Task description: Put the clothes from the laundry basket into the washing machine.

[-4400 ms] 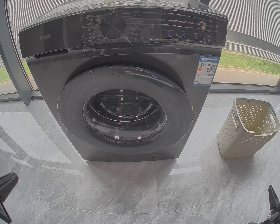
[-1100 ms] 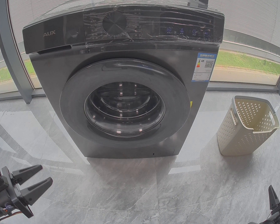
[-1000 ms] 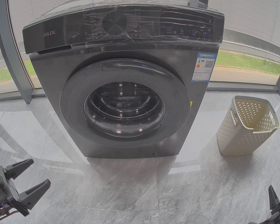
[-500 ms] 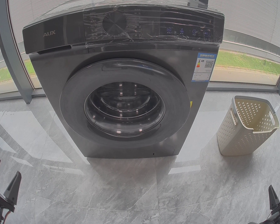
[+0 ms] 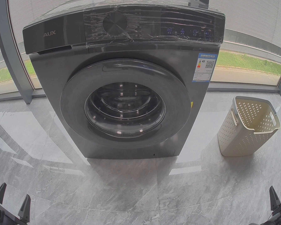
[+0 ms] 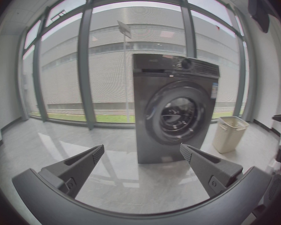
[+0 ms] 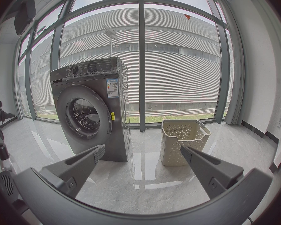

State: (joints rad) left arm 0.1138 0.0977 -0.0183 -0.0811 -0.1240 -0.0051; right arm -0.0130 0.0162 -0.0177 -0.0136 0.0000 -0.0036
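Sensibly, I held the left end effector [image 6: 141, 147] and right end effector [image 7: 142, 147] wide open and empty, low and near, because the washing machine [image 5: 125, 78] door was shut.

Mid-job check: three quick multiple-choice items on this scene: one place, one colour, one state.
1. The laundry basket stands: A) on the floor, to the robot's right of the washing machine B) on top of it C) to its left
2. The basket is: A) blue B) cream C) red
3. The machine's door is: A) wide open B) shut C) missing
1 A: the head view shows it on the floor at right. 2 B: its perforated walls are cream. 3 B: the door sits flush with the front.
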